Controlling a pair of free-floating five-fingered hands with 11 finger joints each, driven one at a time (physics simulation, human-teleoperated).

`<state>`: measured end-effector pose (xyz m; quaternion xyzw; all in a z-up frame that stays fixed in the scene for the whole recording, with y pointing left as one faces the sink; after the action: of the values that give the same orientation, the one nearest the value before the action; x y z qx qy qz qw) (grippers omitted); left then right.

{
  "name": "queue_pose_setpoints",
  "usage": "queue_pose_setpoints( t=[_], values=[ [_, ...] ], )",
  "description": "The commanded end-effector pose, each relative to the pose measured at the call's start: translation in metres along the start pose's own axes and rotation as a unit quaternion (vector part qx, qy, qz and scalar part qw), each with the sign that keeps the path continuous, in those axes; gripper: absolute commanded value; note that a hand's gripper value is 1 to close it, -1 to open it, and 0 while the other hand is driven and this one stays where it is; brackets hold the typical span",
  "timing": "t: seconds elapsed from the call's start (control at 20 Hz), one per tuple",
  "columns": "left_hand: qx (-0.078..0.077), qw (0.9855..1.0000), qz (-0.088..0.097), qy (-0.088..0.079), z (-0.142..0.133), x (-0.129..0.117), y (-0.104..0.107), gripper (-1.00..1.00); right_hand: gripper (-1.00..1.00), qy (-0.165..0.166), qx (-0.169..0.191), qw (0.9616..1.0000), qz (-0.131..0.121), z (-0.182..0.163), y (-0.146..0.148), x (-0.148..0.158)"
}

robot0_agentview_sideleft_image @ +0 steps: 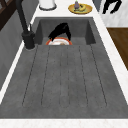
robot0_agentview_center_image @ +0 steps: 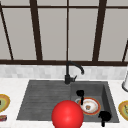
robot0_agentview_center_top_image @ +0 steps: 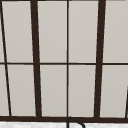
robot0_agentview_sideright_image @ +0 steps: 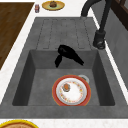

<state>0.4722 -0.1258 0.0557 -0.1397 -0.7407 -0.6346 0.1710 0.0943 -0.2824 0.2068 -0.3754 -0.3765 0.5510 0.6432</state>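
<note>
- Over the basin of the sink (robot0_agentview_center_image: 27,110), my left hand (robot0_agentview_center_image: 80,94) hangs just above the plate's (robot0_agentview_center_image: 93,108) 10 o'clock rim, fingers pointing down and spread apart, open on nothing.
- The plate lies flat on the basin floor, white with a red-orange rim, and a small brown morsel (robot0_agentview_sideright_image: 66,87) sits on it left of centre in the right side view.
- In that view the same hand (robot0_agentview_sideright_image: 67,53) hovers at the plate's 12 o'clock, apart from it, toward the draining board.
- In the left side view the hand (robot0_agentview_sideleft_image: 60,31) arches over the plate (robot0_agentview_sideleft_image: 59,42) with its fingers drooping toward the rim.
- My right hand (robot0_agentview_center_image: 104,117) floats at the basin's front edge, at the plate's 4 o'clock; I cannot tell how its fingers are set.
- To do this well, I judge I should come down on the rim rather than the middle, so the morsel is not knocked.
- A flat plate on a flat floor offers little purchase, so I'd slide fingertips under the raised rim and keep the thumb on top.
- The faucet (robot0_agentview_center_image: 71,72) stands at the hand's 11 o'clock; I'd lift away from it.
- A red ball (robot0_agentview_center_image: 67,115) sits at 6 o'clock in the front view.
</note>
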Motion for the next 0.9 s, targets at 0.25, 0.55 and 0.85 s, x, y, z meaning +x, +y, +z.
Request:
queue_pose_setpoints(
  t=[0.25,0.55,0.85],
  values=[
    [0.01,0.9998,0.01,-0.01,0.049,0.031,0.03,-1.0,0.0,0.0,0.0,1.0,0.0,0.0,0.0,0.0],
    [0.01,0.9998,0.015,-0.01,0.093,0.039,0.041,-1.0,0.0,0.0,0.0,1.0,0.0,0.0,0.0,0.0],
    [0.024,0.9996,0.014,-0.006,0.139,0.048,0.047,-1.0,0.0,0.0,0.0,1.0,0.0,0.0,0.0,0.0]
  ],
)
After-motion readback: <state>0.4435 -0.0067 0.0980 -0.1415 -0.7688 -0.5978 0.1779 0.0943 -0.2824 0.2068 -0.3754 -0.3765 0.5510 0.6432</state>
